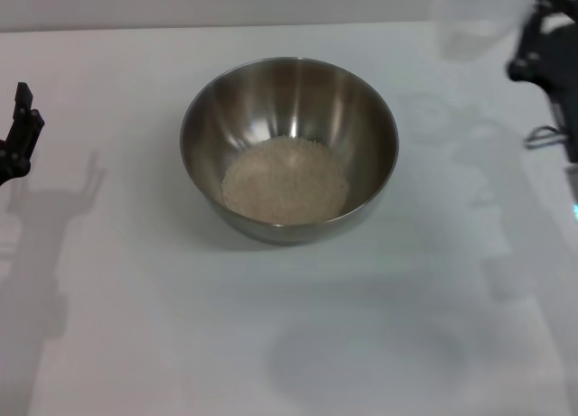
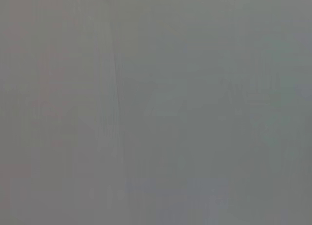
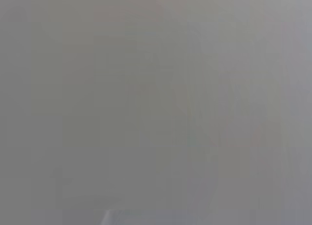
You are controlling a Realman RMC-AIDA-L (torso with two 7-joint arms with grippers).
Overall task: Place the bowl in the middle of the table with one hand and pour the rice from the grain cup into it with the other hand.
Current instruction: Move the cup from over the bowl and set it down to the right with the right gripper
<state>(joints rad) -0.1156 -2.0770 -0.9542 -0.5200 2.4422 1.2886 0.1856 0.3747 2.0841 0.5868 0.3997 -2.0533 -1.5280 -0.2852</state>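
Observation:
The steel bowl (image 1: 289, 150) stands in the middle of the white table (image 1: 135, 326). The off-white rice (image 1: 285, 180) lies as a flat heap in its bottom. My right gripper (image 1: 540, 39) is raised at the far right back and is shut on the clear grain cup (image 1: 477, 17), which shows only as a faint see-through shape, well clear of the bowl. My left gripper (image 1: 20, 132) is open and empty at the table's left edge, far from the bowl. Both wrist views show only plain grey surface.
The arms' shadows fall on the table to the left of the bowl and to its right. Cables and dark hardware (image 1: 553, 132) hang at the right edge.

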